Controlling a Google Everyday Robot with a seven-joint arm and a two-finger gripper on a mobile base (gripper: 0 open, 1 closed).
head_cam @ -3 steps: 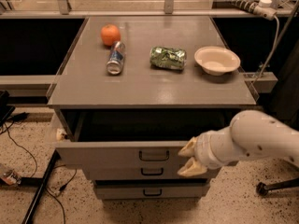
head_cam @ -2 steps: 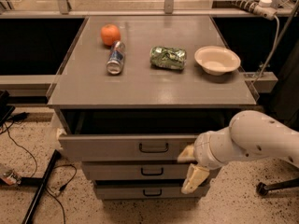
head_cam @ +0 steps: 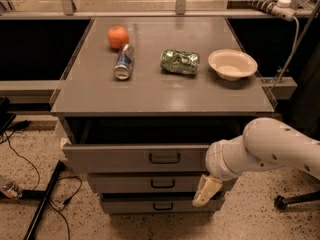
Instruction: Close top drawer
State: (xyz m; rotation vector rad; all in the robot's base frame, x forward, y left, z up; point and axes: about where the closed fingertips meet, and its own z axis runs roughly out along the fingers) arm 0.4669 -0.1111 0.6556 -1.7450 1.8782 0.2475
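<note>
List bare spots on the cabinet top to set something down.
Front strip of the cabinet top, between the can, green bag, bowl and the front edge, is bare. So is back right, behind bag and bowl. Back left is crowded: orange by can. The hand hangs below the front of the open top drawer, right of the handles.

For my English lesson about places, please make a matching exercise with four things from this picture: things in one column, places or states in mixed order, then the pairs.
Things
1. orange
2. bowl
3. top drawer
4. gripper

Places or states
A. partly open, under the cabinet top
B. back left of the cabinet top
C. in front of the middle drawer, right of its handle
D. right side of the cabinet top

Pairs: 1-B, 2-D, 3-A, 4-C
</note>
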